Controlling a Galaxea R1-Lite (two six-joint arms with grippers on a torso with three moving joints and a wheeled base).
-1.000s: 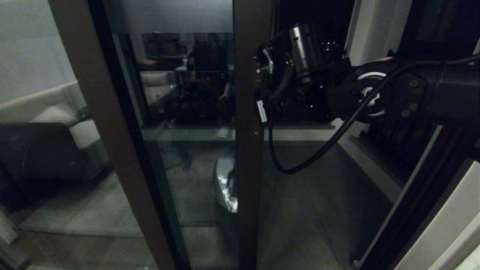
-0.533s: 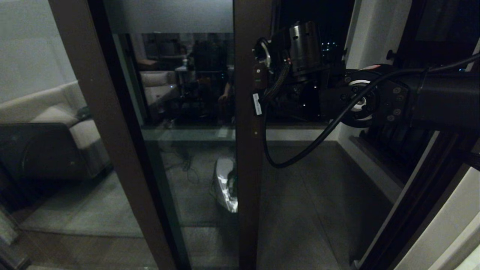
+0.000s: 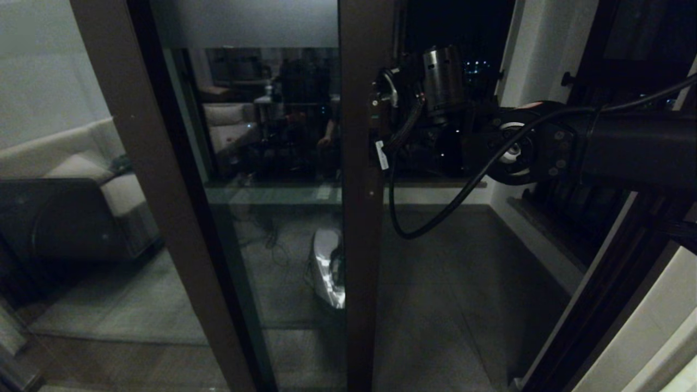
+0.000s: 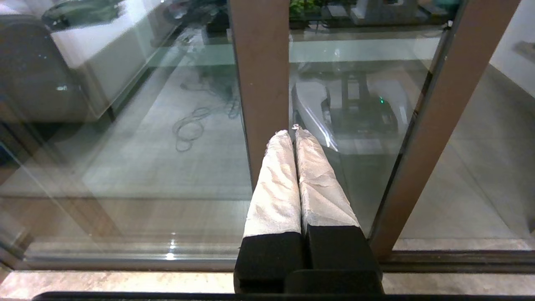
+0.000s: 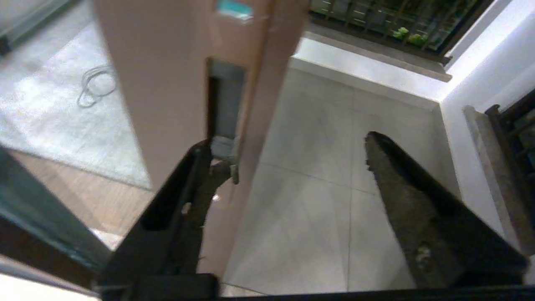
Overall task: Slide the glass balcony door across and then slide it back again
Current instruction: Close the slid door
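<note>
The glass balcony door [image 3: 272, 163] has a frosted band at the top and a dark brown stile [image 3: 359, 228]. To its right the doorway stands open. My right arm [image 3: 544, 147] reaches in from the right to that stile at chest height. My right gripper [image 5: 294, 148] is open. One fingertip [image 5: 209, 167] rests at the lower end of the slim recessed handle [image 5: 225, 104], and the other finger [image 5: 401, 188] hangs over the balcony floor. My left gripper [image 4: 294, 131] is shut on nothing, low down and pointing at the glass; it does not show in the head view.
The fixed brown-framed pane [image 3: 65, 163] at the left shows a sofa. A white wall [image 3: 544, 43] and the dark door jamb [image 3: 610, 283] close the right side. A black cable [image 3: 435, 218] loops below my right wrist. Grey balcony tiles [image 5: 317, 138] lie beyond the doorway.
My right forearm has drawn in leftward toward the stile; the wrist rose, then dipped slightly. The door stile stays in the same place.
</note>
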